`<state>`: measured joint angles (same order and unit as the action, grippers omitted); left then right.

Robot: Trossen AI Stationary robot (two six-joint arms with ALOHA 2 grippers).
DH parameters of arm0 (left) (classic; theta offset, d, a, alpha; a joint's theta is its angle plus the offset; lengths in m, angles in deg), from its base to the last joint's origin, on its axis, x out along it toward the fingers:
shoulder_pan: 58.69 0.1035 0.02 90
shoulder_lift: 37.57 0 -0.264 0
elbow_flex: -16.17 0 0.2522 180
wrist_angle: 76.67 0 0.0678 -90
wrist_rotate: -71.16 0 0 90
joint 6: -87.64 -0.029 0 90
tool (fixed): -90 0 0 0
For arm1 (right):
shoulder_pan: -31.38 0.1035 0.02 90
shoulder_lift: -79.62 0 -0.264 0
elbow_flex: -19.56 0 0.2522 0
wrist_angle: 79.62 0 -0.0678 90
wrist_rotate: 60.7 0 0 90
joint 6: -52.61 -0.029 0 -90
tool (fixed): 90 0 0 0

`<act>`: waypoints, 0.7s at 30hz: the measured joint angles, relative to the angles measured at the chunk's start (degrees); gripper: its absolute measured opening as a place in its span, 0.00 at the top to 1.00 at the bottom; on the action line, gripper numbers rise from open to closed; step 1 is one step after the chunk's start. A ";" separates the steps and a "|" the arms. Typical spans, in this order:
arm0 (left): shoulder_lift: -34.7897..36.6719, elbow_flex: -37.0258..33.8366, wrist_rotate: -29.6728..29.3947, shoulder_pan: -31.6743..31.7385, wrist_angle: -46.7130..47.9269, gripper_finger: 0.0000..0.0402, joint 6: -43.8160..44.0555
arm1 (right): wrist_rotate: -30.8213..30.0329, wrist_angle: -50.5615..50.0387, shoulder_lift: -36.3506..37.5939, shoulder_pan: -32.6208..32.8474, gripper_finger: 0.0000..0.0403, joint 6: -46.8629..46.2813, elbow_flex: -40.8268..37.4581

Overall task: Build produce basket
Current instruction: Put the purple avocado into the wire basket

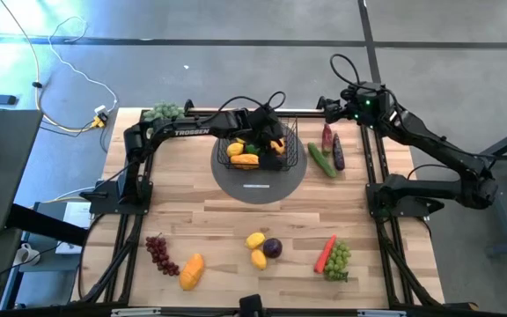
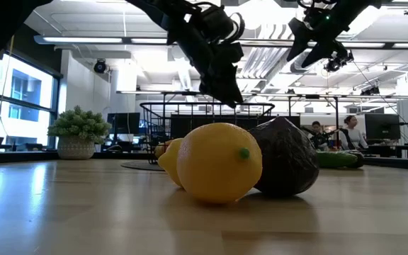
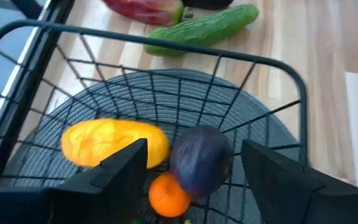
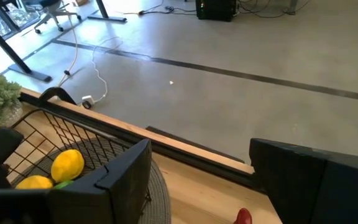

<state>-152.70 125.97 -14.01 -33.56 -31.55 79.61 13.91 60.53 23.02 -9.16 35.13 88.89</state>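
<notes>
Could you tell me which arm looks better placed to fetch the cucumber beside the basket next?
Probably the right: its open gripper hovers near the cucumber, while the left gripper hangs over the basket, jaws apart above a dark fruit.

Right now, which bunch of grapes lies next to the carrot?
The green grapes, at the table's front right, touch the carrot. The purple grapes lie apart at the front left, beside the orange mango.

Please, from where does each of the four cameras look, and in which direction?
High: above the table, straight down; both arms, basket.
Low: table height, level across; lemon close, arms above.
Left wrist: over the basket; own open jaws, dark plum.
Right wrist: at table edge toward the floor; own open jaws.
All four share the basket.
</notes>
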 joint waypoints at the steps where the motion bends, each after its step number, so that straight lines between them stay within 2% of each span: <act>1: 0.00 0.40 -0.31 0.00 0.71 0.38 0.14 | 0.11 0.00 0.00 0.00 0.37 -0.03 0.00; 9: 0.04 7.39 -0.36 0.00 9.88 0.38 -0.37 | 4.71 0.43 0.00 0.05 0.37 -0.48 0.00; 15: 0.07 13.26 -0.36 -0.01 17.94 0.38 -0.61 | 5.23 0.71 -0.02 0.18 0.37 -3.54 0.00; 21: 0.36 16.91 -0.35 -0.81 24.60 0.38 -2.04 | 7.23 0.70 -0.02 3.84 0.37 -6.03 0.00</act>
<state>-152.34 142.89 -14.36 -34.37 -6.95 77.57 21.14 61.23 23.00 -5.32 29.10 88.89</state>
